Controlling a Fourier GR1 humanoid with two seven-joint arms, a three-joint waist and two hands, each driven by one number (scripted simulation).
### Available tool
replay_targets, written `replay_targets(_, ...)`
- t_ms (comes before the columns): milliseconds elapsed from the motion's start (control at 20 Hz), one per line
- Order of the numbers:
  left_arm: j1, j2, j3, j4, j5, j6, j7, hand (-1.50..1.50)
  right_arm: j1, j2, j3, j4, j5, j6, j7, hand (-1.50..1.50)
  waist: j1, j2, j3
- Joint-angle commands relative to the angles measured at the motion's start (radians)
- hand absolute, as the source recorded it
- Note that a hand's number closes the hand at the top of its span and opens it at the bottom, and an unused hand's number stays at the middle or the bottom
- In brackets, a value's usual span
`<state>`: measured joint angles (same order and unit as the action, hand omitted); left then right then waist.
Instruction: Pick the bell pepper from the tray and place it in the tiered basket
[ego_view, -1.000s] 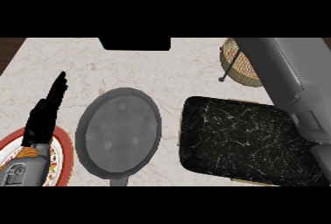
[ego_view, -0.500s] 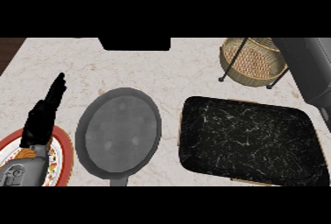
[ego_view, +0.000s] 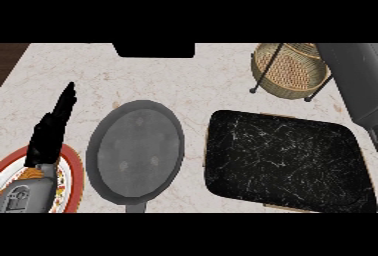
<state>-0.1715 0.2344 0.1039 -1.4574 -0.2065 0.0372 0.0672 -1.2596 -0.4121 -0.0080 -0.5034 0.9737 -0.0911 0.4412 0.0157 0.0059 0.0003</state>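
Note:
The black marbled tray (ego_view: 284, 160) lies at the right of the counter, and I see no bell pepper on it or anywhere else. The wicker tiered basket (ego_view: 286, 70) stands behind it at the back right, on thin black legs. My right forearm (ego_view: 356, 80) runs grey along the right edge beside the basket; its hand is out of the picture. My left hand (ego_view: 50, 134) rests open at the far left, fingers straight and pointing up, holding nothing.
A round grey pan (ego_view: 136, 149) sits mid-counter, left of the tray. A red-rimmed plate (ego_view: 70, 176) lies at the lower left, under my left forearm. A dark block (ego_view: 153, 49) stands at the counter's back edge.
My right forearm has swung to the right and back, uncovering the basket and the tray's right side. The left hand has not moved.

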Motion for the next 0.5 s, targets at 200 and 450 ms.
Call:
replay_targets(200, 0.012, 0.02, 0.012, -0.035, 0.014, -0.031, 0.019, 0.0, 0.055, 0.025, -0.119, 0.073, -0.098, -0.048, -0.004, -1.5, 0.007, 0.001, 0.0)
replay_targets(450, 0.02, 0.012, 0.019, -0.024, 0.006, -0.016, 0.011, 0.0, 0.077, 0.014, -0.178, -0.045, -0.162, -0.123, -0.044, -1.5, -0.006, -0.005, 0.0)
